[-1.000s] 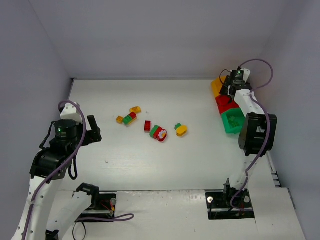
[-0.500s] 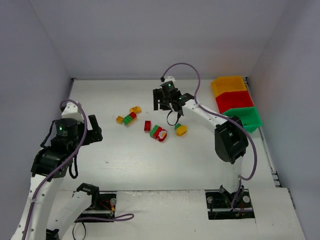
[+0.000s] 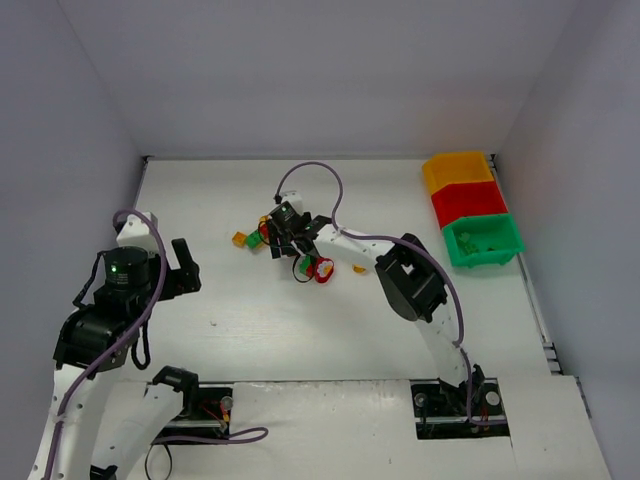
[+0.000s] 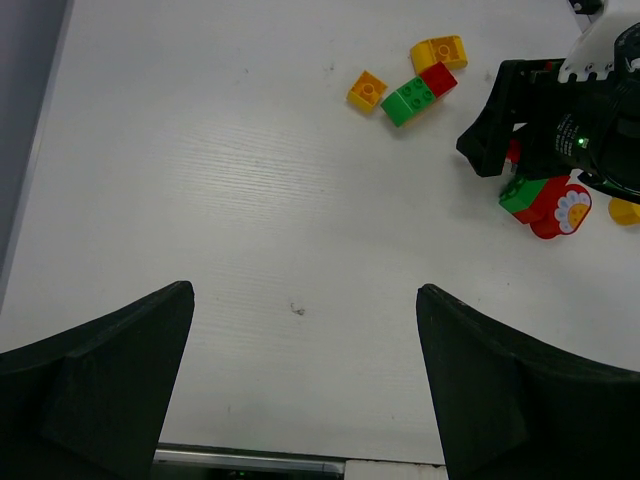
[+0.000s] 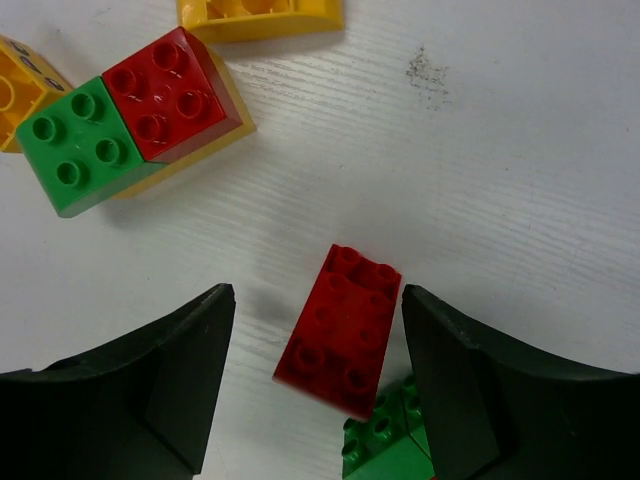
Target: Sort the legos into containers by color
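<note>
My right gripper [image 3: 292,246] is open low over the legos in the table's middle. In the right wrist view its jaws [image 5: 315,330] stand either side of a red brick [image 5: 340,342] without touching it. A green brick [image 5: 385,440] lies just below the red one. A green [image 5: 75,145] and red [image 5: 165,95] pair on a yellow base lies up left, with yellow bricks [image 5: 260,12] beyond. My left gripper [image 3: 188,268] is open and empty [image 4: 305,300] over bare table. The yellow [image 3: 458,170], red [image 3: 468,203] and green [image 3: 483,240] bins stand at the right edge.
A green and red cluster with a flower piece [image 3: 318,268] and a yellow brick [image 3: 358,268] lie beside the right gripper. The left wrist view shows the right gripper's black body [image 4: 540,120] and the yellow, green and red group [image 4: 408,100]. Walls close in on three sides.
My right arm has swung from the bins at the far right across to the middle and come down over the red brick. My left arm shifted slightly.
</note>
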You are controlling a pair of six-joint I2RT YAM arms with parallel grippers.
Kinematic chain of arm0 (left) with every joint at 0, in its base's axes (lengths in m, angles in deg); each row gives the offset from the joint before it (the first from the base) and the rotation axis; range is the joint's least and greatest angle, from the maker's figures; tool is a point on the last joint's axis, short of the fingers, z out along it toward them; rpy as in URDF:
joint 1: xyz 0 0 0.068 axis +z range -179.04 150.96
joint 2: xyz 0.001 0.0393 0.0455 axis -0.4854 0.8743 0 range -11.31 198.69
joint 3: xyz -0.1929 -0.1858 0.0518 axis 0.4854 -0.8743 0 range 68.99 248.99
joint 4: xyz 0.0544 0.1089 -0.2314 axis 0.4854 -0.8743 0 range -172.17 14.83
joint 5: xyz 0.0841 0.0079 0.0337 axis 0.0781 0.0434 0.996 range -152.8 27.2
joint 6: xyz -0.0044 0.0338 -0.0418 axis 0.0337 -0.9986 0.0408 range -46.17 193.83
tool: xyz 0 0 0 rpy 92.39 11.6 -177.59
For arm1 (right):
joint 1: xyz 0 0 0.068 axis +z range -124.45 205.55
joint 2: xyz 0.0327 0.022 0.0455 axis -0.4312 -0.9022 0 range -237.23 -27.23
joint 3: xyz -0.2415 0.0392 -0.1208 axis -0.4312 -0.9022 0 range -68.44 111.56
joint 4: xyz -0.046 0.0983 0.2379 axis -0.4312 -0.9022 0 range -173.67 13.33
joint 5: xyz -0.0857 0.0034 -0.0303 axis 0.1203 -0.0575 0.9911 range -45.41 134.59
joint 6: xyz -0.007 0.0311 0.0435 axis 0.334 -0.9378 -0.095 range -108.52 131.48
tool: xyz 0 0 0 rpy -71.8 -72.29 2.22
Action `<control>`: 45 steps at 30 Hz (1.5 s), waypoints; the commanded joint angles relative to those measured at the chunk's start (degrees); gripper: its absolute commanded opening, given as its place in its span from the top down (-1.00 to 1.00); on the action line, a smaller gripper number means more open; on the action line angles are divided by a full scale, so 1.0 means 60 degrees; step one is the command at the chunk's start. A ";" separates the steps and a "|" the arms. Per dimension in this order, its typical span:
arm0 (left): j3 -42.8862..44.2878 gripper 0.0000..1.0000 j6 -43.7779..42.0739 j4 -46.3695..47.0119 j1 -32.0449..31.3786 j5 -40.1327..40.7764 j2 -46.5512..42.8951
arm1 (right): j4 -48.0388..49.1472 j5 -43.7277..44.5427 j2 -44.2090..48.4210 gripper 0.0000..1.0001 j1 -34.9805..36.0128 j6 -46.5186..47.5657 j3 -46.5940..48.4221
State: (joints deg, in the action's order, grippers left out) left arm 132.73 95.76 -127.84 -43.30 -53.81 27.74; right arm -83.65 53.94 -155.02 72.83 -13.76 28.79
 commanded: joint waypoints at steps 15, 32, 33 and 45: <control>0.0318 -0.71 0.0241 -0.0012 -0.0040 -0.0180 -0.0136 | -0.0125 0.1416 0.0481 1.00 0.0000 0.0439 0.0289; 0.0069 -0.71 0.0607 0.0398 -0.0040 -0.0327 -0.0019 | -0.0008 0.2032 0.4100 1.00 -0.5857 0.2360 -0.1819; 0.0040 -0.71 0.0607 0.0456 -0.0040 -0.0342 0.0010 | -0.0022 0.1945 0.4144 1.00 -0.6498 0.2287 -0.1907; -0.0033 -0.71 0.0490 0.0750 -0.0040 -0.0547 0.0523 | 0.0007 0.1358 0.3002 0.38 -0.8745 0.2052 -0.1294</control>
State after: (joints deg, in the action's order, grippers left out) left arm 132.38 98.54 -127.12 -43.30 -56.04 29.53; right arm -85.07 62.92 -136.24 20.95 -1.82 17.43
